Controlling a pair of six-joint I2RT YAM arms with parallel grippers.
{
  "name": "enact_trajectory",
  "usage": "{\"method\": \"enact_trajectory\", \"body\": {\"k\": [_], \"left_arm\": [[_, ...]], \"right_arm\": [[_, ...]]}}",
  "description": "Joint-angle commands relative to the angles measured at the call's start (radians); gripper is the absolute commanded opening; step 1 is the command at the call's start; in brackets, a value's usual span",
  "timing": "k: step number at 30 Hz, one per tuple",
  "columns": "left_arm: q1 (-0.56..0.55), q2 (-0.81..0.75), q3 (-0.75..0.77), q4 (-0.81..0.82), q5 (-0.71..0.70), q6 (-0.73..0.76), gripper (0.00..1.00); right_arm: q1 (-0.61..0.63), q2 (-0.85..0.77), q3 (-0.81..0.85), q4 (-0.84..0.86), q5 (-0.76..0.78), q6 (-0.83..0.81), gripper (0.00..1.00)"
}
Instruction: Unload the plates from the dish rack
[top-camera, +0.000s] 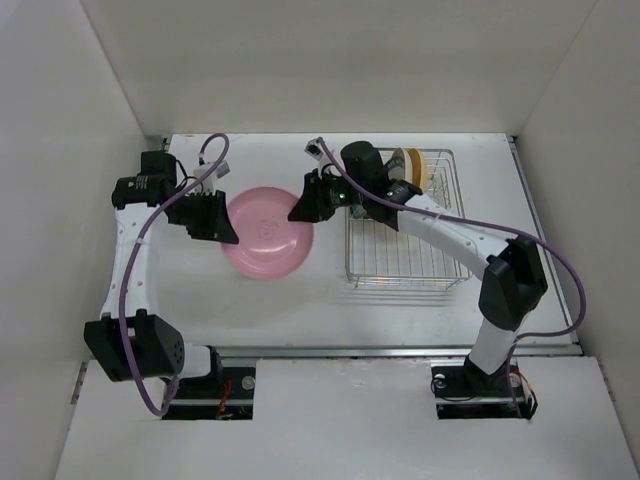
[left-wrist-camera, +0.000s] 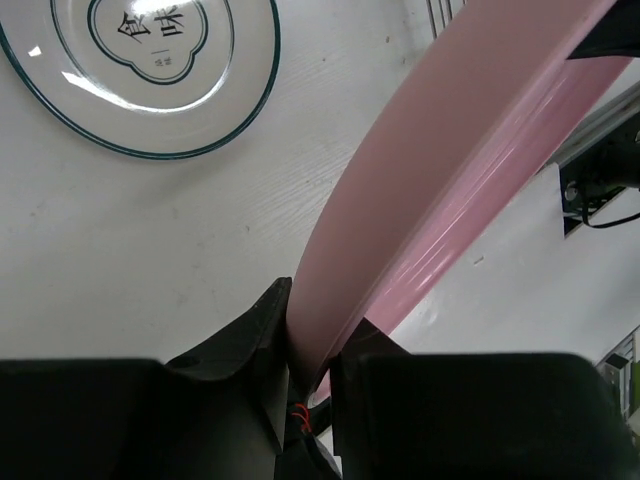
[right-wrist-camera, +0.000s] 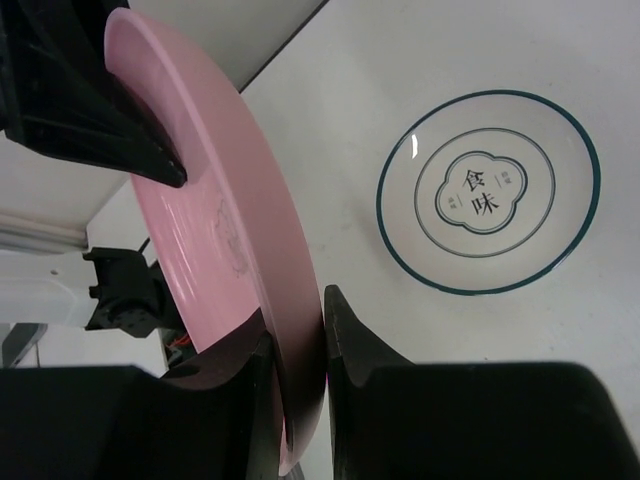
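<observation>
Your left gripper (left-wrist-camera: 308, 365) and right gripper (right-wrist-camera: 298, 340) both pinch the big round pink plate (top-camera: 268, 232) by opposite rims, beside the silver wire dish rack (top-camera: 405, 268). Probably a handover.

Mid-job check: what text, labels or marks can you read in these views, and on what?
"食味": centre emblem of the white teal-rimmed plate.
Smaller print beside those characters: too small to read.
Faint central mark on the pink plate: illegible.
</observation>
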Motion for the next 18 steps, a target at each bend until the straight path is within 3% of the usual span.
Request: {"method": "enact_trajectory", "body": {"k": [1,3,4,7,8,10,11,15,18], "left_arm": [[0.002,-0.015,0.034,0.024,-0.013,-0.012,0.0],[0.002,-0.015,0.034,0.024,0.0,-0.043,0.0],[0.002,-0.015,0.034,0.035,0.009,-0.054,0.0],[0.002,-0.015,0.043,0.055,0.03,-0.101,0.0],[0.002,-0.001,0.057,0.055,0.039,-0.113,0.0],[0.011,0.01,0.066,0.066,0.072,-0.139,0.0],[0.011,0.019,0.066,0.075,0.093,-0.164,0.0],[0.031,0.031,0.085,0.106,0.168,-0.225,0.0],[0.062,0.053,0.085,0.162,0.178,-0.27,0.0]], "right_arm": [[0.028,-0.03,0.02,0.122,-0.094,0.052,0.05],[0.028,-0.03,0.02,0.122,-0.085,0.052,0.07],[0.028,-0.03,0.02,0.111,-0.074,0.052,0.15],[0.028,-0.048,0.02,0.099,-0.027,0.052,0.26],[0.028,-0.048,0.02,0.085,-0.01,0.052,0.37],[0.028,-0.048,0.029,0.075,0.034,0.052,0.4],[0.018,-0.057,0.029,0.064,0.05,0.052,0.47],[-0.009,-0.057,0.049,0.041,0.116,0.062,0.59],[-0.038,-0.095,0.049,0.041,0.197,0.084,0.63]]}}
